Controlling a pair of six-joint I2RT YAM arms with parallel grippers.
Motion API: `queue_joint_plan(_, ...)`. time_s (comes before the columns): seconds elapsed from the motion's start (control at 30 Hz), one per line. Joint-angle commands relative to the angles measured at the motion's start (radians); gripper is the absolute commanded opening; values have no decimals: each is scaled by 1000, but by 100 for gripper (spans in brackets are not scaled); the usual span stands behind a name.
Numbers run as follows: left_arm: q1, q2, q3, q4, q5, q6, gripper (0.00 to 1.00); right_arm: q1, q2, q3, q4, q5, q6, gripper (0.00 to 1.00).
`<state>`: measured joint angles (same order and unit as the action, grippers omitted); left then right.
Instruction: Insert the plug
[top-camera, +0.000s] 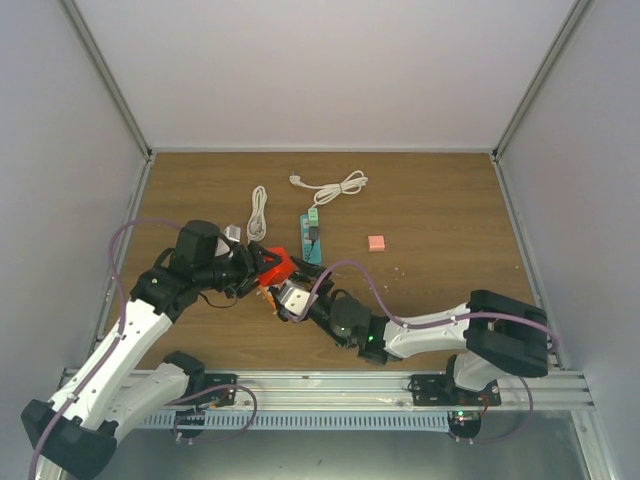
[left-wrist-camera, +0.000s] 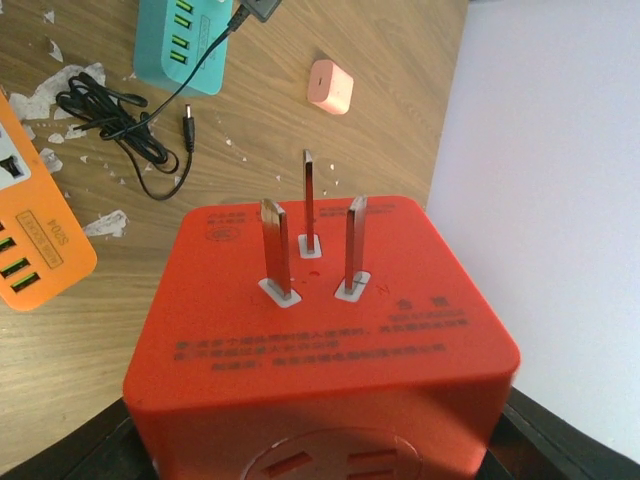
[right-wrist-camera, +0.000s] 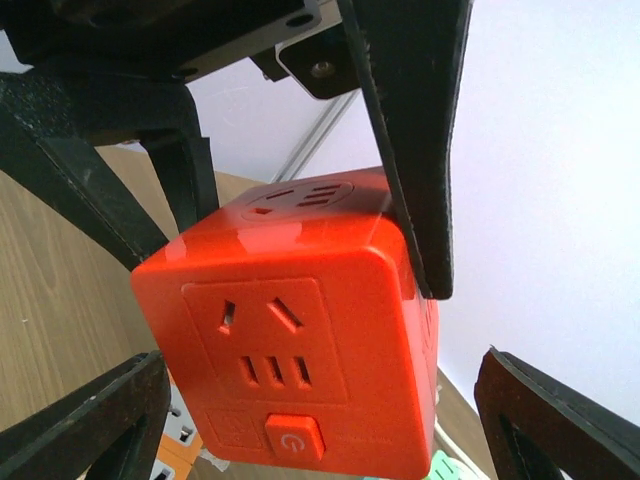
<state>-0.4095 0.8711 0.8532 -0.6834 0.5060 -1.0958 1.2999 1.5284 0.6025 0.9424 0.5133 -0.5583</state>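
left gripper (top-camera: 262, 268) pinches the red cube adapter (left-wrist-camera: 330, 300) by two opposite sides and holds it off the table (top-camera: 440, 200), with the three metal prongs (left-wrist-camera: 310, 215) pointing at its own wrist camera. right gripper (right-wrist-camera: 320, 375) stands spread on either side of the same cube, its fingers clear of it, facing the side with the sockets and the power button. the plug (left-wrist-camera: 258, 8) — the small black boxy one with the thin wire (left-wrist-camera: 105, 110) — is in neither gripper. it sits about midway along the teal power strip (left-wrist-camera: 180, 40) near the middle of the table, and its wire runs into a loose tangle on the wood beside the strip. i cannot tell whether its pins are seated in a socket or it only rests there, since one view cuts it off at the edge and it is tiny in the other. my judgement is that the task is unsettled — both arms are busy with the cube and the black plug is untouched. no box, tray or bin shows; only sockets take anything in. those on the cube's facing side are empty, and so are the ports seen on the orange power strip (left-wrist-camera: 30, 240) beside it. a small pink block (left-wrist-camera: 330, 85) lies apart.
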Motion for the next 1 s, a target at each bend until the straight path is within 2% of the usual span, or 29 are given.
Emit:
queue_joint_plan(0.0,9,-24,23,36,29,-16,39,-13,19,27,37,4,31,84)
queue_joint_plan(0.67,8,-50,5,50,64,-41,39,-51,73,68,21,5,61,73)
queue_joint_plan(0.8,9,-43,-7,66,84,-47,39,-54,75,76,8,14,67,67)
queue_joint_plan(0.9,9,-39,-11,75,94,-53,39,-60,86,83,0,23,76,59)
queue_joint_plan(0.97,8,-36,-11,77,97,-55,40,-63,89,84,-5,23,82,48)
